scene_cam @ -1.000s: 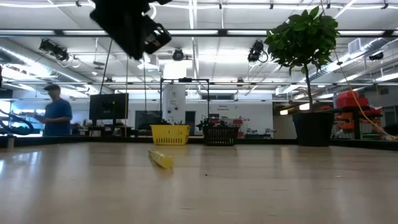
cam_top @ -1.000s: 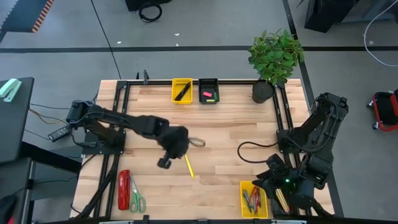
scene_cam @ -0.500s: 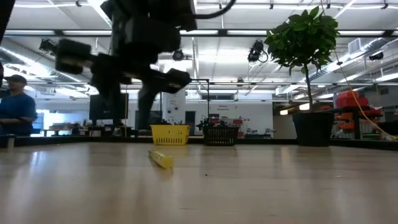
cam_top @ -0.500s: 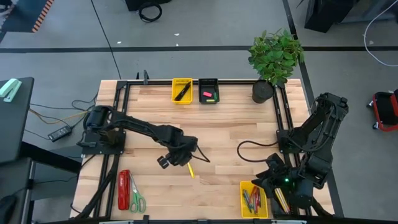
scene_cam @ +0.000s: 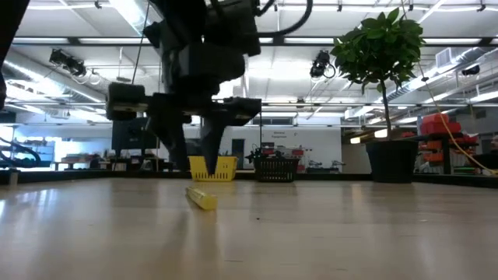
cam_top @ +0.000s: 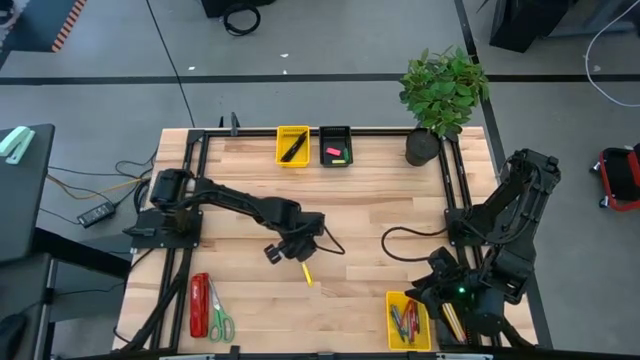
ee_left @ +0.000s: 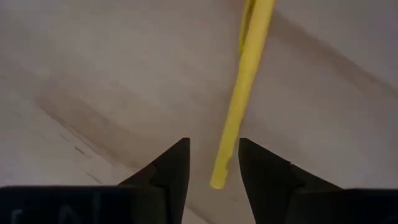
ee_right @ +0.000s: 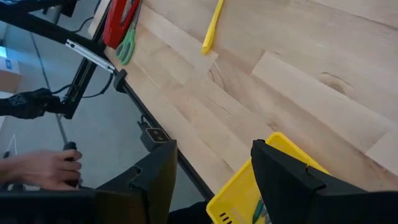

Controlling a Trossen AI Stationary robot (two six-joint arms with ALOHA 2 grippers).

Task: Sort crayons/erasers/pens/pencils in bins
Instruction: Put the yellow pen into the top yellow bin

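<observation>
Left hand (cam_top: 297, 249) low over the middle of the table (cam_top: 380, 200), fingers (ee_left: 171, 167) spread with a clear gap, hanging right above the far end of the yellow pen (cam_top: 304, 268); from the left wrist view, pen tip sits between the two fingertips but not pinched, flat on the wood; in the low view, same hand (scene_cam: 194, 152) pointing straight down, fingertips just behind the pen (scene_cam: 201, 197) lying on the table.

Right hand (ee_right: 211, 174) parked at the near right corner, fingers wide apart, holding nothing, hovering over the edge of the near yellow bin (cam_top: 408, 320); that bin loaded with crayons (cam_top: 404, 318), reds and a green mixed up; a couple of pencils (cam_top: 450, 322) just beside it to the right, can't tell the tray under them.

Far edge of the table: second yellow bin (cam_top: 293, 146) with a black pen (cam_top: 294, 150) in it, and close by it on the right a black bin (cam_top: 335, 146) with a pink eraser (cam_top: 334, 151) and a yellow-green eraser (cam_top: 338, 159).

Other stuff: red stapler (cam_top: 199, 304) and green-handled scissors (cam_top: 219, 322) near the left front corner, side by side; potted plant (cam_top: 440, 95) at the far right corner; a person's hand (ee_right: 40, 168) visible off the table's edge in the right wrist view, gripping something dark.
</observation>
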